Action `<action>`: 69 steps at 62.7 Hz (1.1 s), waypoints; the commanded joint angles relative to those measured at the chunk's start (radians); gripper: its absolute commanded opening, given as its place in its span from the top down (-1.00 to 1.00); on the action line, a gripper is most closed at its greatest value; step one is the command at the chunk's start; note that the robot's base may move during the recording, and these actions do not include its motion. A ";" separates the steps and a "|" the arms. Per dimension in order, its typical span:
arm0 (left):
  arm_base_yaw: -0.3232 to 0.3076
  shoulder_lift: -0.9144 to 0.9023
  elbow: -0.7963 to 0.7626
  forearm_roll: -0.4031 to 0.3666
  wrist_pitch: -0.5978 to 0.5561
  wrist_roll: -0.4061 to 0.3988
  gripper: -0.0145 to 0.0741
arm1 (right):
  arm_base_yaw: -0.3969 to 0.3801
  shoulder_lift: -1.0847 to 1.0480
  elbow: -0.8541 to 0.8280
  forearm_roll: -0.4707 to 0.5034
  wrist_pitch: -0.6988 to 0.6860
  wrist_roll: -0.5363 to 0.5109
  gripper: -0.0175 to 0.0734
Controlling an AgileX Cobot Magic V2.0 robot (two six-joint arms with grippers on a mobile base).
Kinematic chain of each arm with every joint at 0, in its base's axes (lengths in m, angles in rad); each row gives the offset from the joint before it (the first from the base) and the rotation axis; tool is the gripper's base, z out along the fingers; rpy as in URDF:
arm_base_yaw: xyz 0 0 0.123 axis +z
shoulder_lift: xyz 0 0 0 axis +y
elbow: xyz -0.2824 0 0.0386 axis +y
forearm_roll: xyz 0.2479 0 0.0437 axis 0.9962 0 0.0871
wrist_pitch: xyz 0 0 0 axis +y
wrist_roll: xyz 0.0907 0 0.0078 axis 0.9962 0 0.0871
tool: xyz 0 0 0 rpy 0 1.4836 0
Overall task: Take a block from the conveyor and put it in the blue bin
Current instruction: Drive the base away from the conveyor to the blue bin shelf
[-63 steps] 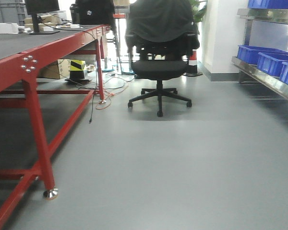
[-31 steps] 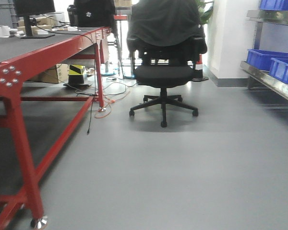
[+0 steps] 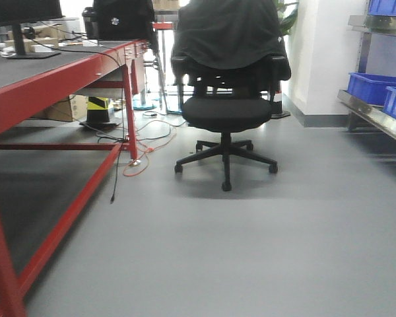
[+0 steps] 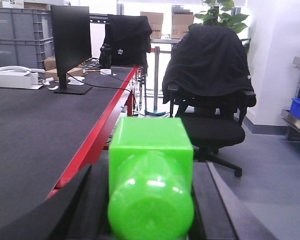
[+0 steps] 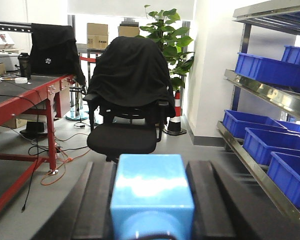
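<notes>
In the left wrist view my left gripper (image 4: 150, 205) is shut on a bright green block (image 4: 151, 150), its dark fingers (image 4: 87, 210) pressed on both sides. In the right wrist view my right gripper (image 5: 152, 205) is shut on a light blue block (image 5: 152, 187) between its dark fingers (image 5: 97, 200). Blue bins (image 5: 262, 69) stand on a metal shelf at the right, with more on the lower tier (image 5: 250, 126); they also show in the front view (image 3: 377, 86). The red-framed black belt table (image 4: 35, 135) runs along the left. Neither gripper shows in the front view.
A black office chair (image 3: 228, 99) draped with a dark jacket stands ahead in the aisle. Cables (image 3: 142, 155) lie on the floor by the red table leg (image 3: 129, 112). A monitor (image 4: 70, 45) stands on the table. A potted plant (image 5: 165, 35) is behind the chair.
The front view has moved forward along the aisle: the chair looks nearer and the red table and shelf bins have slid toward the frame edges.
</notes>
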 commanded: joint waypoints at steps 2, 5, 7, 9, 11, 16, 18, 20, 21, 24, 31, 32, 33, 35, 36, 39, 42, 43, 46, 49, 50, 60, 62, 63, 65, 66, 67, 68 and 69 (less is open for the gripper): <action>-0.003 -0.002 0.002 0.000 -0.019 -0.005 0.92 | -0.003 -0.003 0.001 -0.007 -0.024 0.002 0.97; -0.003 -0.002 0.002 0.000 -0.019 -0.005 0.92 | -0.003 -0.003 0.001 -0.007 -0.024 0.002 0.97; -0.003 -0.002 0.002 0.000 -0.019 -0.005 0.92 | -0.003 -0.003 0.001 -0.007 -0.024 0.002 0.97; -0.003 -0.002 0.002 0.000 -0.019 -0.005 0.92 | -0.003 -0.003 0.001 -0.007 -0.024 0.002 0.97; -0.003 -0.002 0.002 0.000 -0.019 -0.005 0.92 | -0.003 -0.003 0.001 -0.007 -0.024 0.002 0.97; -0.003 -0.002 0.002 0.000 -0.019 -0.005 0.92 | -0.003 -0.003 0.001 -0.007 -0.024 0.002 0.97; -0.003 -0.002 0.002 0.000 -0.019 -0.005 0.92 | -0.003 -0.003 0.001 -0.007 -0.024 0.002 0.97; -0.003 -0.002 0.002 0.000 -0.019 -0.005 0.92 | -0.003 -0.003 0.001 -0.007 -0.024 0.002 0.97; -0.003 -0.002 0.002 0.000 -0.019 -0.005 0.92 | -0.003 -0.003 0.001 -0.007 -0.024 0.002 0.97; -0.003 -0.002 0.002 0.000 -0.019 -0.005 0.92 | -0.003 -0.003 0.001 -0.007 -0.024 0.002 0.97; -0.003 -0.002 0.002 0.000 -0.019 -0.005 0.92 | -0.003 -0.003 0.001 -0.007 -0.024 0.002 0.97; -0.003 -0.002 0.002 0.000 -0.019 -0.005 0.92 | -0.003 -0.003 0.001 -0.007 -0.024 0.002 0.97; -0.003 -0.002 0.002 0.000 -0.019 -0.005 0.92 | -0.003 -0.003 0.001 -0.007 -0.024 0.002 0.97; -0.003 -0.002 0.002 0.000 -0.019 -0.005 0.92 | -0.003 -0.003 0.001 -0.007 -0.024 0.002 0.97; -0.003 -0.002 0.002 0.000 -0.019 -0.005 0.92 | -0.003 -0.003 0.001 -0.007 -0.024 0.002 0.97; -0.003 -0.002 0.002 0.000 -0.019 -0.005 0.92 | -0.003 -0.003 0.001 -0.007 -0.024 0.002 0.97; -0.003 -0.002 0.002 0.000 -0.019 -0.005 0.92 | -0.003 -0.003 0.001 -0.007 -0.024 0.002 0.97; -0.003 -0.002 0.002 0.000 -0.019 -0.005 0.92 | -0.003 -0.003 0.001 -0.007 -0.024 0.002 0.97; -0.003 -0.002 0.002 0.000 -0.019 -0.005 0.92 | -0.003 -0.003 0.001 -0.007 -0.024 0.002 0.97; -0.003 -0.002 0.002 0.000 -0.019 -0.005 0.92 | -0.003 -0.003 0.001 -0.007 -0.024 0.002 0.97; -0.003 -0.002 0.002 0.000 -0.019 -0.005 0.92 | -0.003 -0.003 0.001 -0.007 -0.024 0.002 0.97; -0.003 -0.002 0.002 0.000 -0.019 -0.005 0.92 | -0.003 -0.003 0.001 -0.007 -0.024 0.002 0.97; -0.003 -0.002 0.002 0.000 -0.019 -0.005 0.92 | -0.003 -0.003 0.001 -0.007 -0.024 0.002 0.97; -0.003 -0.002 0.002 0.000 -0.019 -0.005 0.92 | -0.003 -0.003 0.001 -0.007 -0.024 0.002 0.97; -0.003 -0.002 0.002 0.000 -0.019 -0.005 0.92 | -0.003 -0.003 0.001 -0.007 -0.024 0.002 0.97; -0.003 -0.002 0.002 0.000 -0.019 -0.005 0.92 | -0.003 -0.003 0.001 -0.007 -0.024 0.002 0.97; -0.003 -0.002 0.002 0.000 -0.019 -0.005 0.92 | -0.003 -0.003 0.001 -0.007 -0.024 0.002 0.97; -0.003 -0.002 0.002 0.000 -0.019 -0.005 0.92 | -0.003 -0.003 0.001 -0.007 -0.024 0.002 0.97; -0.003 -0.002 0.002 0.000 -0.019 -0.005 0.92 | -0.003 -0.003 0.001 -0.007 -0.024 0.002 0.97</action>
